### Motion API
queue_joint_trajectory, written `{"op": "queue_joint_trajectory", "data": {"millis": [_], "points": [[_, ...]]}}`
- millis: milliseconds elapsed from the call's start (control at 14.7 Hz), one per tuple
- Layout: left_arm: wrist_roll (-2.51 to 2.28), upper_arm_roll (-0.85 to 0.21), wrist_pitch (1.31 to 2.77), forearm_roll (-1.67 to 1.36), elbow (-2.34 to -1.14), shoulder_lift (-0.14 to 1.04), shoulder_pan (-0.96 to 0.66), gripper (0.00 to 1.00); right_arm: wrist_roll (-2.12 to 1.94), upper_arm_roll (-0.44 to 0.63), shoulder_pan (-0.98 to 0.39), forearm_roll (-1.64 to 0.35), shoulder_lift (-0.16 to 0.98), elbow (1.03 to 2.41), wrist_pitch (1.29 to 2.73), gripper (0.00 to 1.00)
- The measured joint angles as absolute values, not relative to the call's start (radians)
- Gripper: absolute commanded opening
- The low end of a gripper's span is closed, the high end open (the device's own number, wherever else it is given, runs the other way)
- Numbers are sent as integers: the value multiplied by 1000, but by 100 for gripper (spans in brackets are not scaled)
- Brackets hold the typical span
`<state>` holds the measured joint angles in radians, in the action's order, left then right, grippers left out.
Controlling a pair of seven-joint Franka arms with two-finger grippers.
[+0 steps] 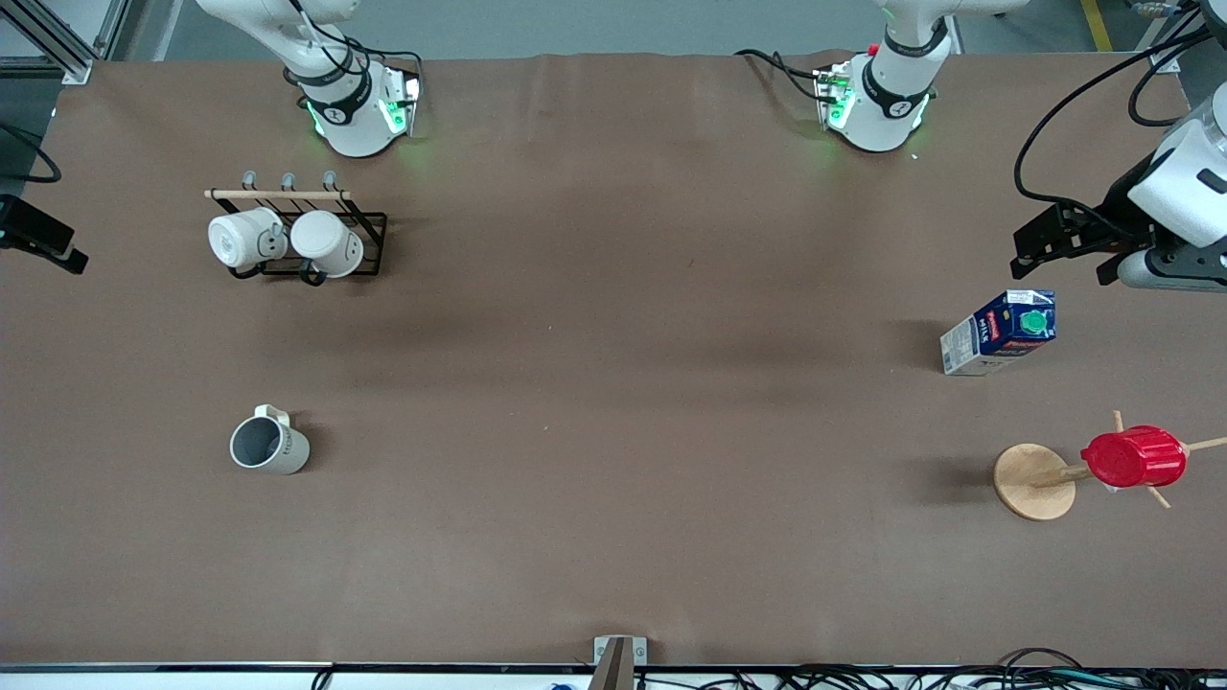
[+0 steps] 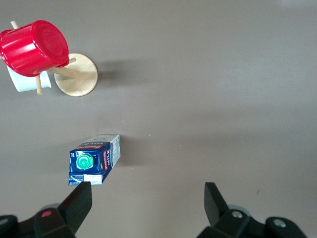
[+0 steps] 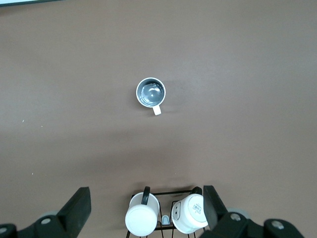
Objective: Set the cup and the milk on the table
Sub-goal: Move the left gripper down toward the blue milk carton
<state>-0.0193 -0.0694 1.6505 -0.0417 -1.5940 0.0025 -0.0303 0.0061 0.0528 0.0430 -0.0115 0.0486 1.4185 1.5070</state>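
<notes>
Even, soft overhead light; faint shadows on the table [image 1: 613, 402]; all sharp.

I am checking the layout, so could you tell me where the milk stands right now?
In the front view the milk stands upright on the table toward the left arm's end, farther from the camera than the red cup.

The cup [image 1: 269, 448] stands upright on the table [image 1: 613, 383] at lower left of the frame, well below the black rack [image 1: 307, 240] with two white mugs [image 1: 286, 241]. At right, the milk [image 1: 999, 333] stands above the red cup [image 1: 1133, 457] on its wooden stand [image 1: 1035, 482]. The left gripper [image 1: 1059, 240] hovers at right edge, just above the milk.
</notes>
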Motion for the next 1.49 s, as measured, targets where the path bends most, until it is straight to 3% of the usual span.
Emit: {"op": "queue_joint_trajectory", "data": {"millis": [1222, 1493], "points": [[-19, -68, 1675, -39, -1654, 13, -6, 100, 6, 53, 43, -12, 50, 1419, 1508, 100], [-18, -67, 1760, -39, -1746, 14, 39, 100, 6, 52, 43, -20, 136, 1429, 1632, 100]]}}
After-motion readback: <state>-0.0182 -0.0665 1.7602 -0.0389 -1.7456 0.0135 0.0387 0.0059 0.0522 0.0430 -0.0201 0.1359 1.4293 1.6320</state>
